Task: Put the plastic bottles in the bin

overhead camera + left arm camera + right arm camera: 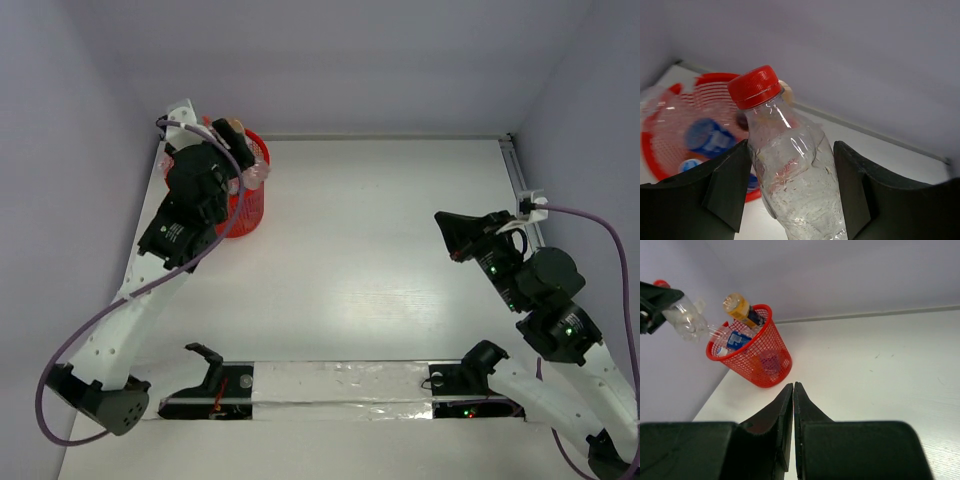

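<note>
A clear plastic bottle (795,170) with a red cap (756,86) hangs in the air, and my left gripper (791,150) is shut on its body. From the right wrist view that bottle (687,320) is tilted just left of the rim of the red mesh bin (760,365). The bin (252,215) stands at the far left of the table. Inside it lie a blue-labelled bottle (710,137) and an orange-and-blue labelled one (742,310) that sticks out over the rim. My right gripper (793,386) is shut on nothing, low over the table at the right (442,220).
Grey walls close the table at the back and on both sides, the left wall right beside the bin. A taped strip (340,385) with black mounts runs along the near edge. A purple cable (80,335) loops beside the left arm.
</note>
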Action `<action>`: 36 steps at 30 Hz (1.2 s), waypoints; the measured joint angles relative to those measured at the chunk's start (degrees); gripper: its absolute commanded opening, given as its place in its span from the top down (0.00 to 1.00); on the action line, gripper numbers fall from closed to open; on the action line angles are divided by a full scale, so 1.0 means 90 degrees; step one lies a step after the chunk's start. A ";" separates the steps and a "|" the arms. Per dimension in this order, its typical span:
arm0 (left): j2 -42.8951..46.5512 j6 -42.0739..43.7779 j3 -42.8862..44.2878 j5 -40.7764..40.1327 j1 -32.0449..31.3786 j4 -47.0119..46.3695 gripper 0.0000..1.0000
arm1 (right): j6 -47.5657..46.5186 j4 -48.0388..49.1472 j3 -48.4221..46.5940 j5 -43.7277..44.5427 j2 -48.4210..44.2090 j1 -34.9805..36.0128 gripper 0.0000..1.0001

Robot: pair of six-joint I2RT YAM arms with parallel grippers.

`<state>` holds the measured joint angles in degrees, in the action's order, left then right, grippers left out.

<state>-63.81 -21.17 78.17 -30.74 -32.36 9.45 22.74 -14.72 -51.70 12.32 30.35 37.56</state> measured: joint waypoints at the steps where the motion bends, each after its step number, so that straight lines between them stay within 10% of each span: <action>1: 0.0095 0.0092 -0.0165 -0.0087 0.0313 -0.0002 0.76 | 0.0005 0.0017 0.0010 -0.0046 0.0005 0.0000 0.91; 10: -0.0398 0.0498 -0.0945 -0.0041 0.2137 0.0010 0.76 | 0.0022 0.0158 0.0112 -0.0257 0.0005 0.0000 0.91; 19: -0.0736 0.0542 -0.1477 -0.0041 0.2278 -0.0891 0.71 | 0.0073 0.0221 0.0189 -0.0374 0.0070 0.0000 0.91; 29: -0.0882 0.0663 -0.1554 0.0044 0.2288 -0.1319 0.08 | 0.0143 0.0311 0.0216 -0.0444 0.0257 0.0000 0.90; 36: -0.0585 0.0627 -0.1384 0.0750 0.2229 -0.1081 0.01 | 0.0199 0.0408 0.0216 -0.0529 0.0478 0.0000 0.90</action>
<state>-69.08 -15.53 65.71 -23.99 -12.29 -0.27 24.53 -11.05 -49.76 7.55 34.65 37.56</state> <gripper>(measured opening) 0.989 0.096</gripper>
